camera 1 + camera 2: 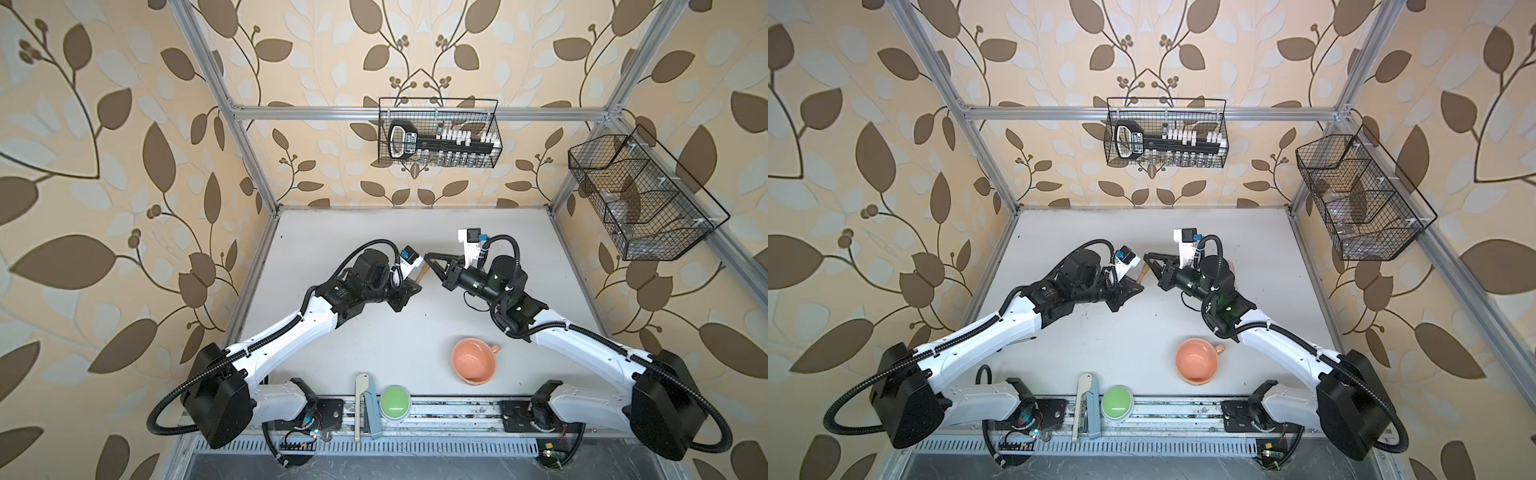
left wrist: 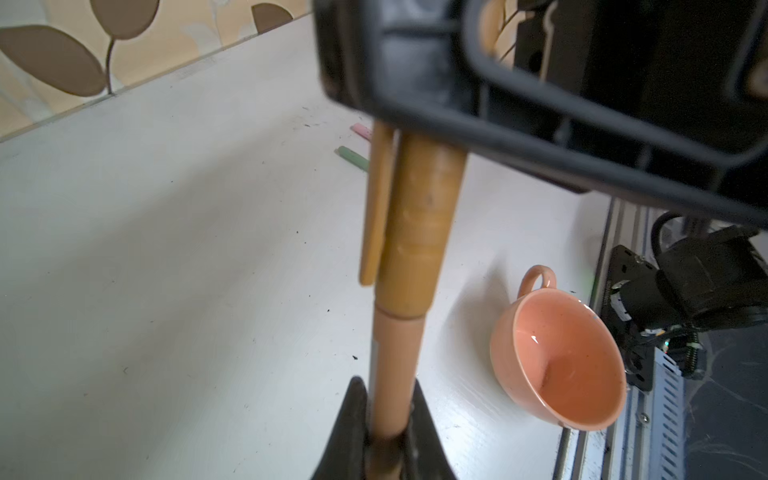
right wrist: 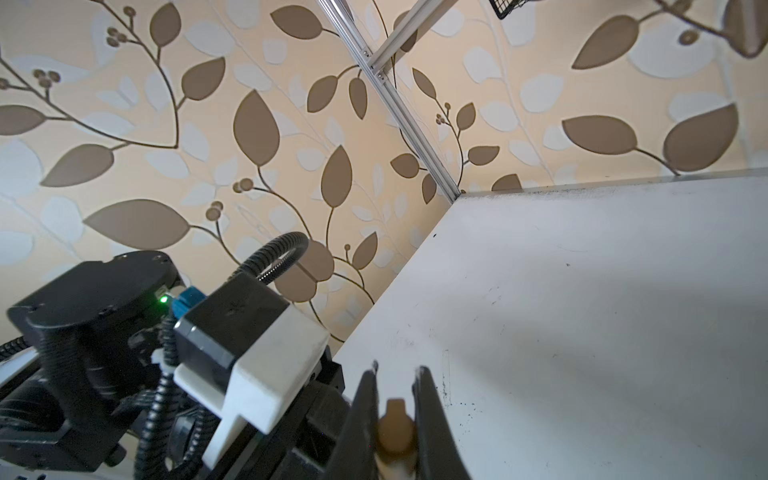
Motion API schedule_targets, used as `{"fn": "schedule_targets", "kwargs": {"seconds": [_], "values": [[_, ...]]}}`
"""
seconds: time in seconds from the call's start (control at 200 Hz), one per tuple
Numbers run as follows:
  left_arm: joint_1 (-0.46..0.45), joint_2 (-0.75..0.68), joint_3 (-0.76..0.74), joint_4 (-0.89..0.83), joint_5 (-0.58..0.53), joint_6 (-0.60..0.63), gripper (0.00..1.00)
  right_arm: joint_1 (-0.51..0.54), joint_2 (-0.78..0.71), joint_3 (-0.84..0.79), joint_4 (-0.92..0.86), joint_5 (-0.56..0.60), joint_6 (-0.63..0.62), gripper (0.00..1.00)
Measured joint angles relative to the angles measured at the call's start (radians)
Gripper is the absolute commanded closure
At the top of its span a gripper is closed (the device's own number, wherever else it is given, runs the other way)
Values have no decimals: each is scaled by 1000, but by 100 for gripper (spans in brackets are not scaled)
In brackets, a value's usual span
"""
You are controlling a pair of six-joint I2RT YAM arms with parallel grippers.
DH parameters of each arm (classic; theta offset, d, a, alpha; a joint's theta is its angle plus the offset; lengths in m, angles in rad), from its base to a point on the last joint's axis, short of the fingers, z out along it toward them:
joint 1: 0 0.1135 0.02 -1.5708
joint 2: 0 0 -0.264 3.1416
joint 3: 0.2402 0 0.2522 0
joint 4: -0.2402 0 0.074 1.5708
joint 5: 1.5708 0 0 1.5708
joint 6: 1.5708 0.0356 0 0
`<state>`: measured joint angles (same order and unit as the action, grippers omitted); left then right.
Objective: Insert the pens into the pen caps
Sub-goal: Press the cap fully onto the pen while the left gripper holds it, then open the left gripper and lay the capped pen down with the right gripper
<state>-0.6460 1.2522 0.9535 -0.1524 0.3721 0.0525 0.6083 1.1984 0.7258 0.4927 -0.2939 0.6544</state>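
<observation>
Left gripper [image 2: 388, 388] clamps shut on the barrel of a tan pen [image 2: 397, 353], while the right gripper [image 3: 397, 374] pinches the matching tan cap [image 2: 419, 224]. The cap's mouth covers the pen's end, and both are held above the white table [image 2: 166, 249]. Beyond them a pink piece [image 2: 360, 130] and a green piece [image 2: 353, 157] lie on the table, partly hidden. A peach cup [image 2: 505, 345] sits toward the front.
</observation>
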Motion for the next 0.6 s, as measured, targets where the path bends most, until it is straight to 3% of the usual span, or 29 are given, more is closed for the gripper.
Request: {"fn": "schedule_targets", "kwargs": {"seconds": [0.17,0.285,0.375,0.525,0.6], "values": [[4,0,1,58,103,-87,100,-43,-43,61,-125,-47,-12,100],[4,-2,-13,130,115,-148,100,-74,-27,170,-265,-93,-54,100],[4,-10,-50,198,101,-201,54,-100,5,248,-371,-138,-90,100],[53,-46,-108,233,-29,-331,22,-170,65,346,-561,-183,-166,100],[66,-80,-140,233,-105,-366,11,-207,107,397,-640,-201,-196,100]]}}
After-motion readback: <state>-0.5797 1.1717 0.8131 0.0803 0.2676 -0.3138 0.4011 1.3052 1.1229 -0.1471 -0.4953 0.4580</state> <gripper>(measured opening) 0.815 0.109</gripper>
